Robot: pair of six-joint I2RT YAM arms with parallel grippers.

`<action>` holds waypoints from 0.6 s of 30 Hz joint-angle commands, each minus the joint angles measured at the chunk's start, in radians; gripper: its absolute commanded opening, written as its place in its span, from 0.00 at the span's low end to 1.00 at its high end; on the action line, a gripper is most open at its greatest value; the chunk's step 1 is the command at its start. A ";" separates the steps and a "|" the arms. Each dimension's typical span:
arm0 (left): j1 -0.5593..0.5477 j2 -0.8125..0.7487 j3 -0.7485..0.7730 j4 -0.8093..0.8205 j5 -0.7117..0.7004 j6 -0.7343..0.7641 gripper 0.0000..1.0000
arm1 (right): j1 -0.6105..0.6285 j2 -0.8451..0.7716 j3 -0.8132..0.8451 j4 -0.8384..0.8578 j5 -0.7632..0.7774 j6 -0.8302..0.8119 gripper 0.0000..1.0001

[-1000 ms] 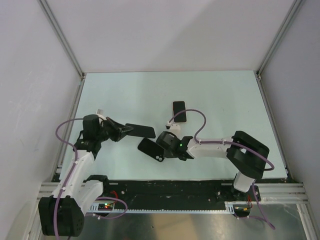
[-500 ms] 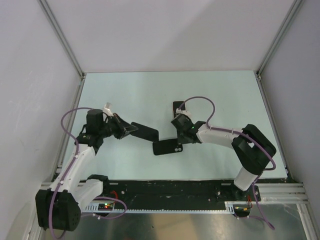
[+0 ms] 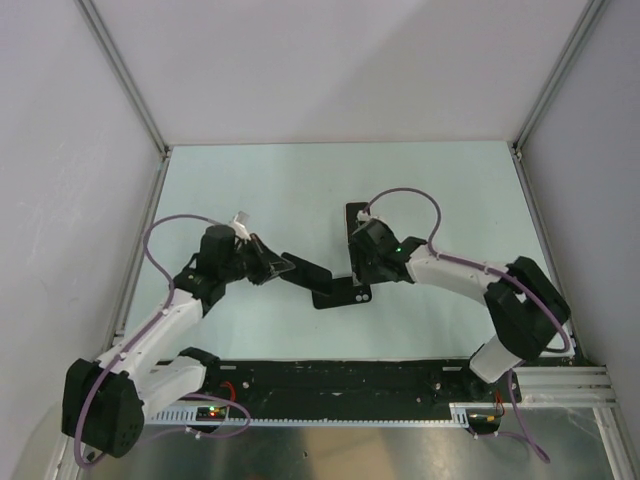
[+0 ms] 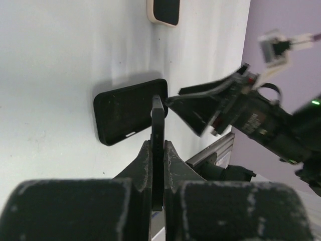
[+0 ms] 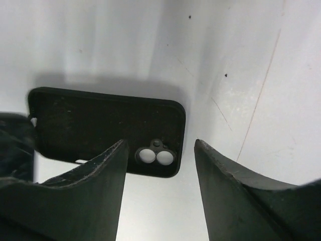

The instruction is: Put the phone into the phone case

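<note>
The black phone case (image 3: pixel 345 295) lies open side up on the table, its camera cutout (image 5: pixel 155 156) at its right end. My left gripper (image 3: pixel 280 268) is shut on the black phone (image 3: pixel 310 272) and holds it edge-on just left of and above the case; in the left wrist view the phone (image 4: pixel 158 115) stands between the fingers, pointing at the case (image 4: pixel 130 111). My right gripper (image 3: pixel 356 272) is open and empty. It hovers over the case's camera end (image 5: pixel 105 125), with nothing touching its fingers (image 5: pixel 100 170).
A second phone in a beige case (image 3: pixel 357 213) lies face up behind the right wrist and also shows in the left wrist view (image 4: pixel 164 11). The aluminium frame rail (image 3: pixel 400 372) runs along the near table edge.
My left arm has carried the phone right, up to the case. The case has been slid right and turned crosswise, and my right gripper now stands open above it.
</note>
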 commanded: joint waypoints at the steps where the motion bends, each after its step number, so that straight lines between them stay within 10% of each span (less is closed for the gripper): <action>1: -0.045 -0.016 -0.068 0.249 -0.091 -0.118 0.00 | -0.048 -0.146 -0.016 0.008 -0.034 0.069 0.61; 18: -0.315 0.200 -0.065 0.499 -0.344 -0.216 0.00 | -0.277 -0.313 -0.351 0.353 -0.372 0.271 0.39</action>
